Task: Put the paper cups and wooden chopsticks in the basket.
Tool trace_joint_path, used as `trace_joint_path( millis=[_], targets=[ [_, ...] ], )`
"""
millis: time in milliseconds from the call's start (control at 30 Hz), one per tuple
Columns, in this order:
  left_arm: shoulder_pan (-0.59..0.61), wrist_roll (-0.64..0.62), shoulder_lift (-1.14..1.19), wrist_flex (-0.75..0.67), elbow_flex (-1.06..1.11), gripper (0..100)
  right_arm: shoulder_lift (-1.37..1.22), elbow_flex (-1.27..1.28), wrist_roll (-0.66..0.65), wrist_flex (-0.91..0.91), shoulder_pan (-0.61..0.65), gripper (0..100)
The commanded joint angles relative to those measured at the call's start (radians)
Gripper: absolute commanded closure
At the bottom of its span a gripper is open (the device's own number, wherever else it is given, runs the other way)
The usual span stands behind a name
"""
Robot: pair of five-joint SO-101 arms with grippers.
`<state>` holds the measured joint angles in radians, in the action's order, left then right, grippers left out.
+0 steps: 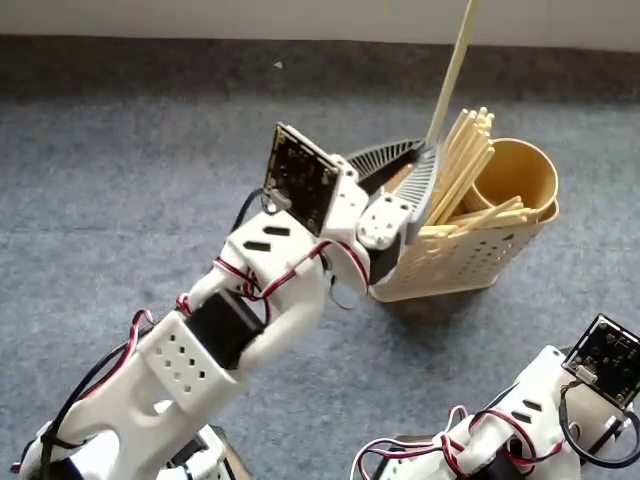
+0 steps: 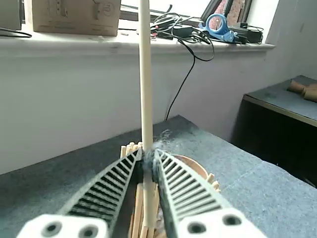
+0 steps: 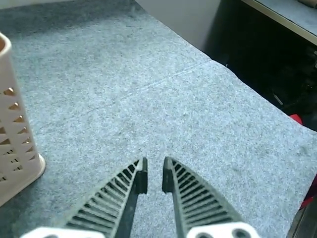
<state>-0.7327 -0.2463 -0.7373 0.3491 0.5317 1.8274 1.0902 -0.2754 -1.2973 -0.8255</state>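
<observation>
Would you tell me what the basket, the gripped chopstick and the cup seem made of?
Basket: likely moulded plastic, cream and matte, with punched slots. Chopstick: pale bare wood, judging by its even matte tan. Cup: probably paper, thin-walled and tan.

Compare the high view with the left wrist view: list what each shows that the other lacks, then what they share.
High view adds: the basket's perforated wall, the left arm's white links, and the right arm off to the side.
Left wrist view adds: a windowsill carrying a cardboard box and tangled cables, plus a dark side table.
Both: the left end effector shut on one wooden chopstick that points up, above the chopsticks standing in the basket.
</observation>
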Motion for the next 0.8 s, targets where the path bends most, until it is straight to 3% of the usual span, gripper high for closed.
trace_joint_path(
  millis=[0, 367, 767],
  targets=[
    [-0.012, -0.008, 0.013, -0.084, 0.058, 99, 0.005, -0.004, -0.009, 0.007, -0.004, 93.0],
    [0.018, -0.005, 0.349, -0.167, -0.012, 99, 0.005, -0.004, -0.008, 0.007, -0.008, 93.0],
    [0.024, -0.003, 0.295, -0.166, 0.013, 92, 0.005, -0.004, -0.008, 0.007, -0.004, 93.0]
  ],
)
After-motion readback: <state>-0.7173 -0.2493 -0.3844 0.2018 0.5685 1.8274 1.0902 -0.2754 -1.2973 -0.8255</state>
